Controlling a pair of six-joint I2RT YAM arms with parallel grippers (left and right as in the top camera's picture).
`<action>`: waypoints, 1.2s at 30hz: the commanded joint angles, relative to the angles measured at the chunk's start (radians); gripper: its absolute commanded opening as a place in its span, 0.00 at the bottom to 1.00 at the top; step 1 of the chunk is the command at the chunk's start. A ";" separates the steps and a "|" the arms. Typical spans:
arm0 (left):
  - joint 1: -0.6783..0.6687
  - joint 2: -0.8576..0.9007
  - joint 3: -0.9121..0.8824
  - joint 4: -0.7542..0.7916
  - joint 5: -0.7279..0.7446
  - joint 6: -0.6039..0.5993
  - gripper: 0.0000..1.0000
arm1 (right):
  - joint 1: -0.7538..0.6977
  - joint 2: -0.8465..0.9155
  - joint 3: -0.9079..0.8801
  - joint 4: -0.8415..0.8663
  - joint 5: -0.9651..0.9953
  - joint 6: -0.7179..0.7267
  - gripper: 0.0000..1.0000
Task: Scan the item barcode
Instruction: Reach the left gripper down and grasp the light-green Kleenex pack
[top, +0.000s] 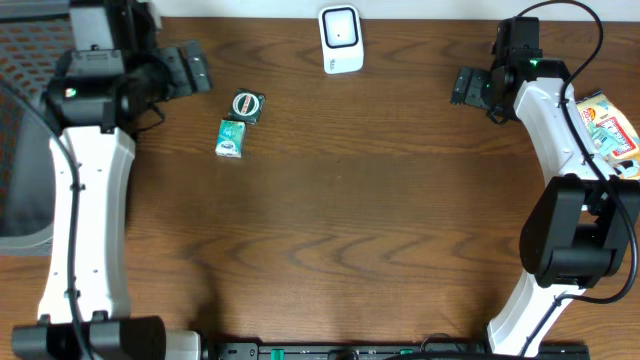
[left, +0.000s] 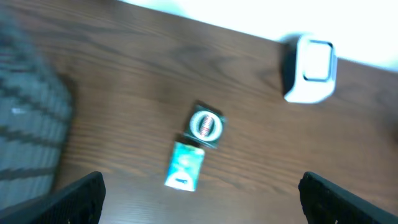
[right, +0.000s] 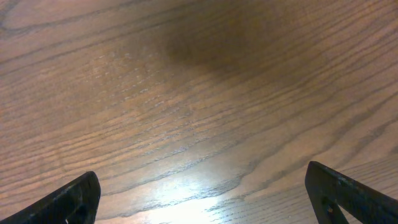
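Wooden desk (top: 340, 230) carries it all, and the risk I see sits on its left half. The scanner (top: 340, 38) stands at the far edge, well apart from the green pack (top: 231, 138), which lies flat just beside a square dark packet, seemingly touching it. A sloppy pinch could drag both or cover the barcode. The left arm (top: 85, 200) and right arm (top: 555, 120) sit pulled back at the far corners. Left fingers (left: 81, 199) and right fingers (right: 68, 202) are spread wide, empty.

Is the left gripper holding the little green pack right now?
No, the green pack lies on the table, apart from the open, empty left gripper.
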 joint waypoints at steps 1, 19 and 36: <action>-0.032 0.084 -0.023 -0.005 0.100 0.090 0.98 | -0.005 -0.018 0.002 0.000 -0.006 0.010 0.99; -0.211 0.488 -0.023 -0.033 -0.205 0.106 0.81 | -0.005 -0.018 0.002 0.000 -0.006 0.010 0.99; -0.238 0.603 -0.033 0.021 -0.323 0.088 0.66 | -0.005 -0.018 0.002 0.000 -0.006 0.010 0.99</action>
